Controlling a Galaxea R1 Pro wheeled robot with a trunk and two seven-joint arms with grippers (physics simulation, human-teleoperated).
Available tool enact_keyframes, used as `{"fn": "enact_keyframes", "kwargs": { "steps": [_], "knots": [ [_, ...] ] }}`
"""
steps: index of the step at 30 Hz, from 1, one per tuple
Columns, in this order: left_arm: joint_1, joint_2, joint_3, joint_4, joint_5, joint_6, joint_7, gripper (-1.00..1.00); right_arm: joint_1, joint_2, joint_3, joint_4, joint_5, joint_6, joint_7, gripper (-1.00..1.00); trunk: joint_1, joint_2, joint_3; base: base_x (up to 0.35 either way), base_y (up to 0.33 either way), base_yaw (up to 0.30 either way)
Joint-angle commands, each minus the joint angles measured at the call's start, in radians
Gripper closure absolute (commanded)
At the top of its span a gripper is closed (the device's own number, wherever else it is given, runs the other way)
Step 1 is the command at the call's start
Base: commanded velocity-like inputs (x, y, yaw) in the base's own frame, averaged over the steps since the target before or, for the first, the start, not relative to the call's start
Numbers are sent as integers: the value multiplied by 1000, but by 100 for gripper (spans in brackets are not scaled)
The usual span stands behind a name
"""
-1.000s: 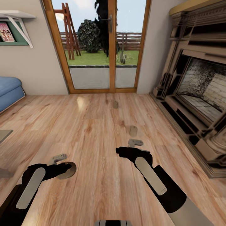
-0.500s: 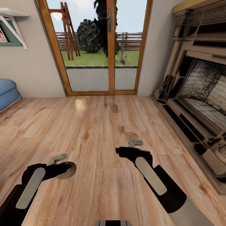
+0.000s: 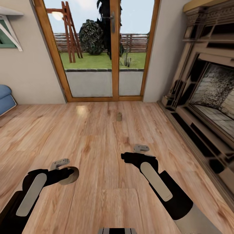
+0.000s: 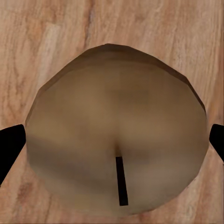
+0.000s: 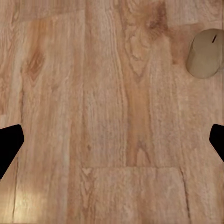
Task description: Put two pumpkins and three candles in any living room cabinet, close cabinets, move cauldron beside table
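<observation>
A beige candle (image 3: 71, 175) is in my left gripper (image 3: 66, 170), which is shut on it low over the plank floor; in the left wrist view the candle (image 4: 116, 149) spans the gap between the black fingertips (image 4: 9, 147). My right gripper (image 3: 140, 149) hangs open over bare floor, fingertips (image 5: 9, 144) wide apart. A second candle (image 5: 205, 53) stands upright on the floor a little beyond the right gripper (image 5: 112, 142). A third candle (image 3: 119, 116) stands upright farther ahead, toward the door. Pumpkins, cauldron, cabinet and table are out of view.
The glass garden door (image 3: 110, 58) with a wooden frame is straight ahead. The brick fireplace (image 3: 208, 97) with its stepped surround runs along the right. A corner of the blue sofa (image 3: 5, 97) is at the far left, under a wall shelf (image 3: 8, 22).
The whole view has shifted as the camera moved forward and turned right; sofa and shelf slid left. The nearer standing candle has passed under the right gripper in the head view. Both arms keep their pose.
</observation>
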Motion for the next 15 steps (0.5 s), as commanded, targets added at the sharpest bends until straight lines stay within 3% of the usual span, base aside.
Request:
{"fn": "enact_keyframes", "kwargs": {
  "steps": [1,8,15],
  "knots": [
    [-1,1,-2,-1,10,1,11,100,-1,-1,-3,6,-9,2,-16,-100,0,0,-1,330,0,0],
    [-1,1,-2,-2,10,1,11,100,-1,1,-33,42,-9,2,-118,-100,0,0,-1,327,0,0],
    [-1,1,-2,-2,10,1,11,100,-2,9,-117,69,-10,12,-172,-100,0,0,-1,301,-46,0]
  ]
}}
